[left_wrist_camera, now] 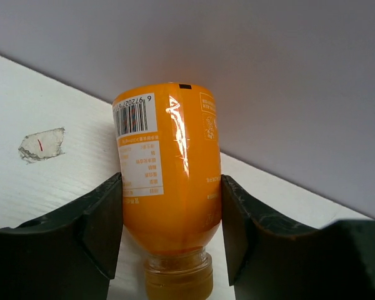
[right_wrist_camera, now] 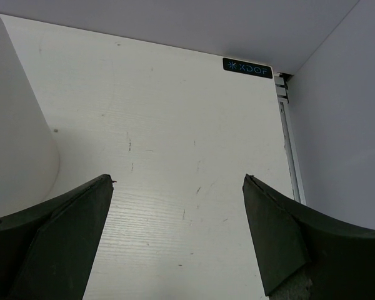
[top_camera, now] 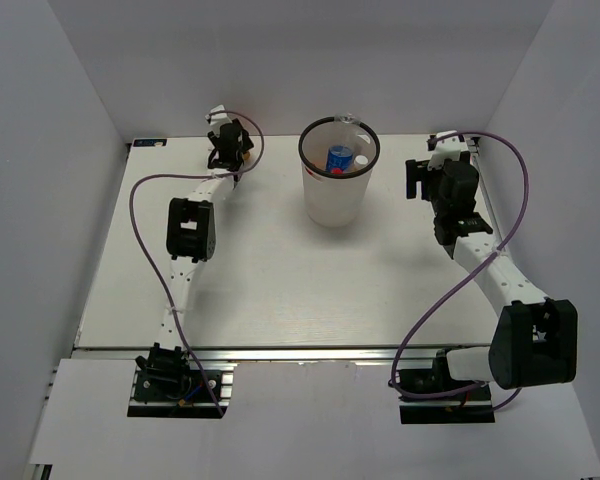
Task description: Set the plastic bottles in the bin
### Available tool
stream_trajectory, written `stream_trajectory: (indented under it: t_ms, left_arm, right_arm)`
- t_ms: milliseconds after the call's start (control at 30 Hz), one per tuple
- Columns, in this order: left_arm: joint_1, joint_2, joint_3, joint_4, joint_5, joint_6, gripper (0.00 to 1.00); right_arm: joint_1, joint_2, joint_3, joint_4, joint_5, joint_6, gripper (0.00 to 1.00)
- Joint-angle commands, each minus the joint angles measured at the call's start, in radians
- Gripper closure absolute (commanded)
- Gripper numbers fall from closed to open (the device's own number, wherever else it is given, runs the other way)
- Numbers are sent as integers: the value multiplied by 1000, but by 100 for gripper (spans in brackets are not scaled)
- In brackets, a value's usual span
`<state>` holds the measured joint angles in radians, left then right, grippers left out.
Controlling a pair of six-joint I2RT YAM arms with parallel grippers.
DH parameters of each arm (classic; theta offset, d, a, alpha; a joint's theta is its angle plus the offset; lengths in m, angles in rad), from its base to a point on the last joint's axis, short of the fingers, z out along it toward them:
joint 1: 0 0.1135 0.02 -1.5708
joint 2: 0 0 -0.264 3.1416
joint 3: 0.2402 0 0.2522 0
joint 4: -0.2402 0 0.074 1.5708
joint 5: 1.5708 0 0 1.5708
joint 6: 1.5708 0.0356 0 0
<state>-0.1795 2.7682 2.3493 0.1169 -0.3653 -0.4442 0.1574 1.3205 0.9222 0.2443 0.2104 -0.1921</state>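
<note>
My left gripper (top_camera: 223,152) is at the table's far left, near the back wall. In the left wrist view it (left_wrist_camera: 172,231) is shut on a short orange bottle (left_wrist_camera: 169,181), both fingers pressed against the bottle's sides, cap toward the camera. The white bin (top_camera: 332,205) with a black rim stands at the back centre. It holds a blue-labelled bottle (top_camera: 339,158) and a white-capped one (top_camera: 335,171). My right gripper (top_camera: 416,180) is open and empty to the right of the bin, over bare table (right_wrist_camera: 178,187). The bin's wall (right_wrist_camera: 12,137) shows at its left.
White walls close the table at the back and both sides. A small piece of tape (left_wrist_camera: 42,144) lies on the table left of the orange bottle. A black label (right_wrist_camera: 247,68) marks the far right corner beside a metal rail (right_wrist_camera: 289,144).
</note>
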Motion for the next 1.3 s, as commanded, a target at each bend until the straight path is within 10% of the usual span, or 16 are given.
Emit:
stream_trajectory:
  t_ms: [0,267,500,767,1067,1267]
  left_arm:
    - [9,-65,-36,73,25,39,49]
    - [15,-281,-211,112,109,102,81]
    - [17,-645,-563,227,265,147,84]
    - [14,-920,-760,332,1114,280,91]
    - [-69,-682,-366,282,1627,213,92]
    - [-110,-510,-247,1016,1784,-413,89]
  right_arm:
    - [-7,-17,44,19,11,-7,11]
    - [-5,-56,32,24,-37,9,11]
    - [-5,-153,-2,39,-95,36,11]
    - [-7,-259,-59,49,-126,52,11]
    - [-7,-294,-66,41,-143,57,11]
    - [-7,-313,-71,43,-134,52,11]
